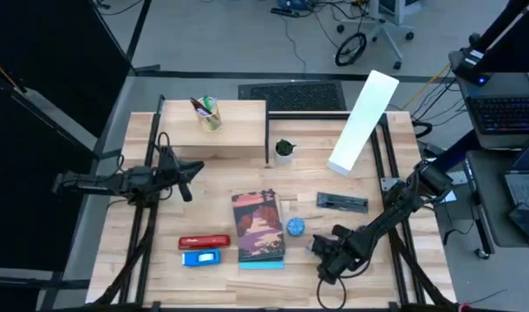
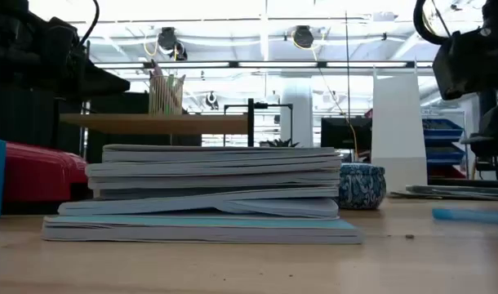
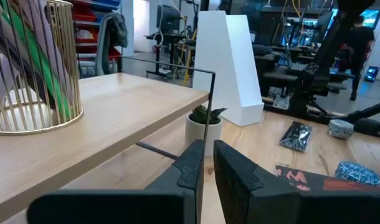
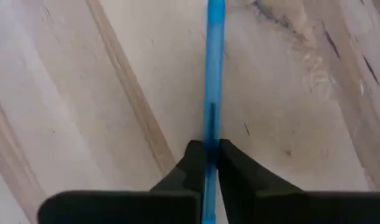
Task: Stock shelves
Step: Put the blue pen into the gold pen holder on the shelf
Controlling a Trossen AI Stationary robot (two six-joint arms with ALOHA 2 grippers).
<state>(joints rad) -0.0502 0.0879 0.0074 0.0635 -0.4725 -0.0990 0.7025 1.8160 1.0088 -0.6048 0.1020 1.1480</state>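
The right gripper (image 4: 205, 163) is low over the front of the table (image 1: 160, 269), and its two fingers are pinched tight on a thin blue pen (image 4: 213, 74) that lies flat on the wood. Just beside it, toward the middle of the table, sits a little round blue patterned pot (image 1: 297, 227), and next to that is a stack of books (image 1: 259, 229) with a red and dark cover on top. On the other side of the books lie a red stapler (image 1: 204, 242) and a blue thing (image 1: 201, 257), one in front of the other. Farther back, the left gripper (image 1: 188, 171) hangs over the left side of the table with its fingers close together and nothing between them. At the back stands the low wood shelf (image 1: 234, 130), with a gold wire cup (image 1: 209, 113) of pens on top. A small green plant (image 1: 284, 150) in a white pot sits by its right end. The tall white file holder (image 1: 362, 123) stands to the right of that, well apart from both grippers.
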